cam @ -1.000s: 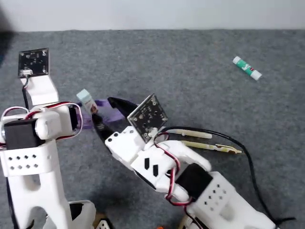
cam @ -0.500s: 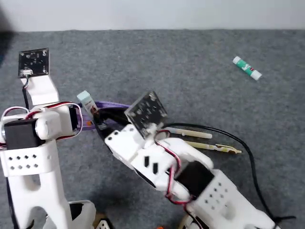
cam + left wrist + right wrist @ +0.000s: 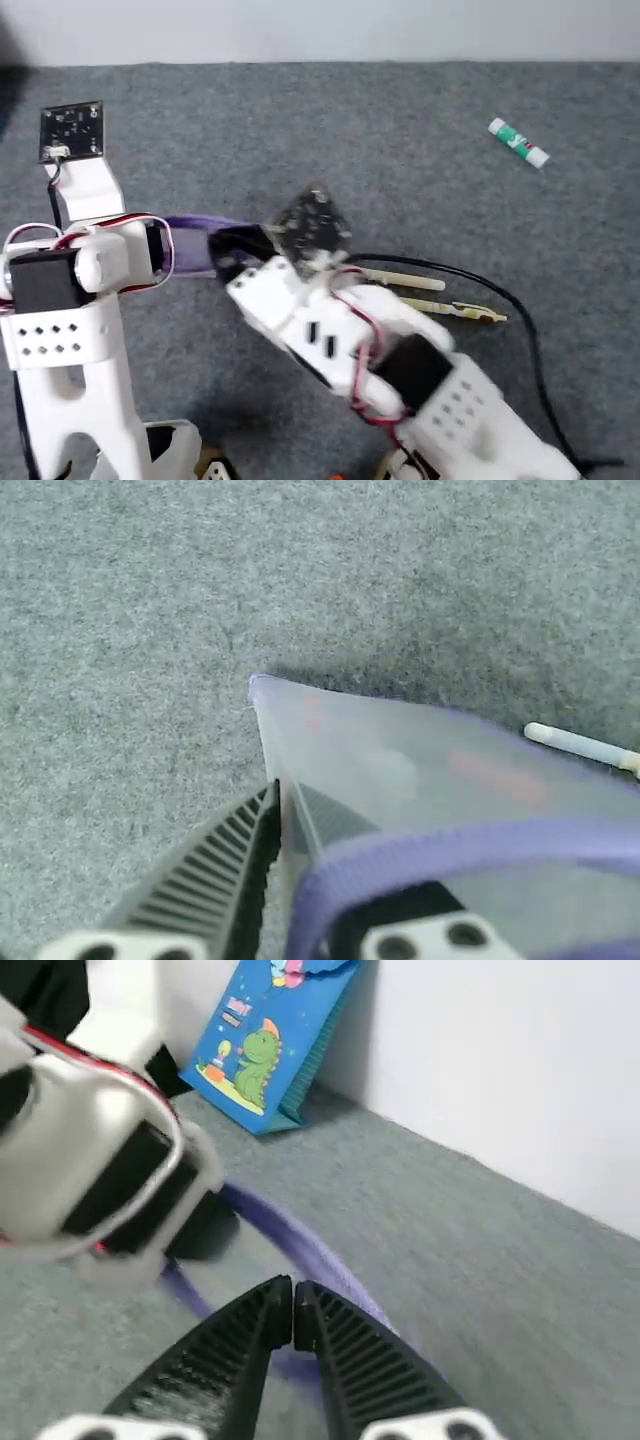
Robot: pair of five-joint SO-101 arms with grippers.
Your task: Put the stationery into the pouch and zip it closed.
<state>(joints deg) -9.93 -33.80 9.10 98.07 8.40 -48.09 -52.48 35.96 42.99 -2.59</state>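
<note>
High view: one pouch (image 3: 195, 240), two pens (image 3: 412, 282), one glue stick (image 3: 518, 142).

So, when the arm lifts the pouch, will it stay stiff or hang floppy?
Probably floppy: the pouch looks like thin translucent film with a purple zip band. Likely light too: pinched at one edge by the left gripper, it stands tented on the mat.

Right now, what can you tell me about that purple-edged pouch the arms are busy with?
The pouch is a flat bag of frosted, see-through plastic with a purple band along one edge. The left gripper pinches one side between its fingers, holding it over the grey carpet, one sharp corner pointing away. Faint pale and pinkish shapes show through its wall, too blurred to name. The right gripper, fingers together, sits just above the band; contact is unclear.
</note>
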